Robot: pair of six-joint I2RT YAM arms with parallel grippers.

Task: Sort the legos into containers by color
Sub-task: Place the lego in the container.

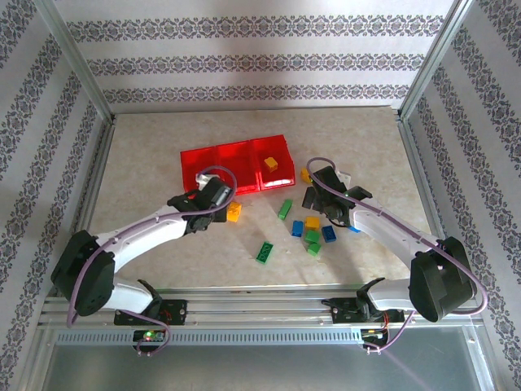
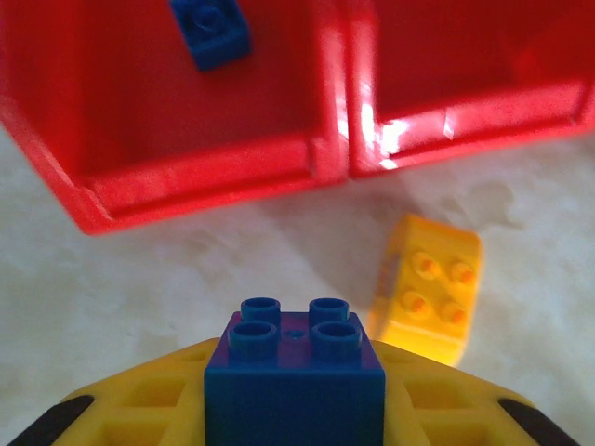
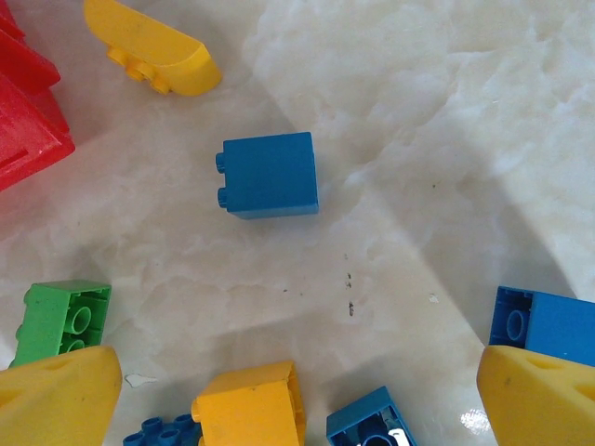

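Note:
My left gripper (image 2: 296, 395) is shut on a dark blue lego (image 2: 296, 367), studs facing forward, held just in front of the red tray's near wall (image 2: 214, 181). Another blue lego (image 2: 212, 32) lies in the compartment ahead. A yellow lego (image 2: 428, 288) rests on the table to the right of the held one. In the top view the left gripper (image 1: 213, 195) sits at the tray's (image 1: 236, 159) front edge; a yellow lego (image 1: 270, 164) lies in the right compartment. My right gripper (image 3: 297, 395) is open, hovering over scattered legos: blue (image 3: 270, 175), yellow (image 3: 251, 404), green (image 3: 61, 321).
More loose bricks lie right of the tray (image 1: 313, 232), with two green ones (image 1: 264, 252) (image 1: 284, 209) nearer the middle. A curved yellow piece (image 3: 153, 46) lies by the tray's corner (image 3: 28, 130). Metal frame posts and patterned walls enclose the table.

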